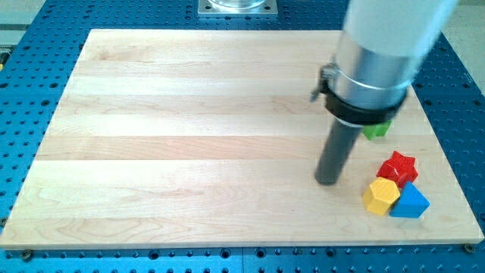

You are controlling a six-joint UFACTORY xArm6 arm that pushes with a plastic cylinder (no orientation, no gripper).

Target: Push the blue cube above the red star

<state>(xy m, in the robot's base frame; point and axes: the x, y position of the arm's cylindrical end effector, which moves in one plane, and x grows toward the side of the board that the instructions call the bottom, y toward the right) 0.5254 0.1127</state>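
Wooden board (pixel 189 136), my tip (pixel 328 180) left of red star (pixel 398 167)

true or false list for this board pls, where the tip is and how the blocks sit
1. My tip rests on the wooden board, to the view's left of the block cluster. True.
2. The blue cube already sits above the red star. False: it lies below the star, toward the view's bottom right.
3. The yellow block is beside the blue cube, on its left in the view. True.
4. My tip is touching the yellow block. False: bare board shows between them.
5. A green block is partly hidden behind the arm. True.
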